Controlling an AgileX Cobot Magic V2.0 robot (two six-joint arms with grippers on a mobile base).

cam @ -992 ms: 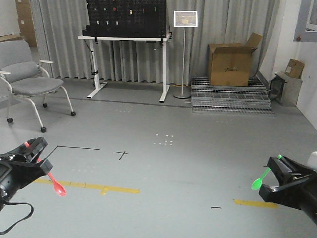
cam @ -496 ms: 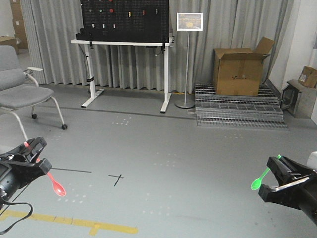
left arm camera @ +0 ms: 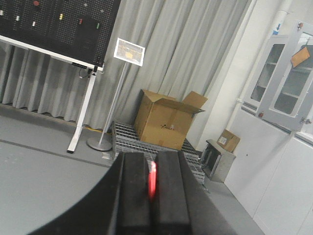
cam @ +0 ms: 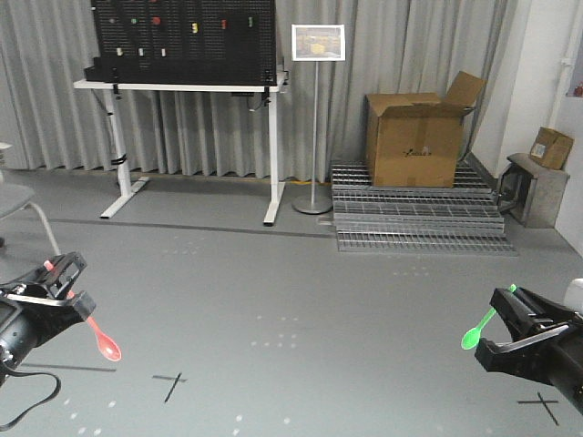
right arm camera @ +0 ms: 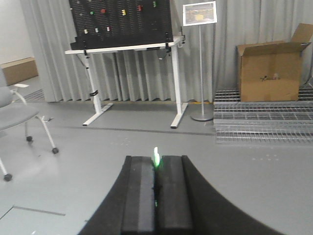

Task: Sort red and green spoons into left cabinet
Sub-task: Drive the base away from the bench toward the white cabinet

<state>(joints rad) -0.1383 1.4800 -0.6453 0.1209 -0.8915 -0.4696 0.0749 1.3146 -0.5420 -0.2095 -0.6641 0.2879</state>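
While both arms hang low over a grey floor, each gripper pinches one spoon.
At the lower left, the left gripper (cam: 80, 287) has its two black fingers (left arm camera: 134, 191) pressed nearly together on the handle of the red spoon (cam: 102, 337), bowl pointing down toward the middle of the room. At the lower right, the right gripper (cam: 496, 320) has its fingers (right arm camera: 171, 196) clamped just as tightly on the green spoon (cam: 481, 326), bowl hanging down on its inner side. Both spoons are in the air, well apart. Ahead stand a pegboard table (cam: 182, 86), a sign stand (cam: 316, 118) and an open cardboard box (cam: 414, 141) on metal grating (cam: 419, 223).
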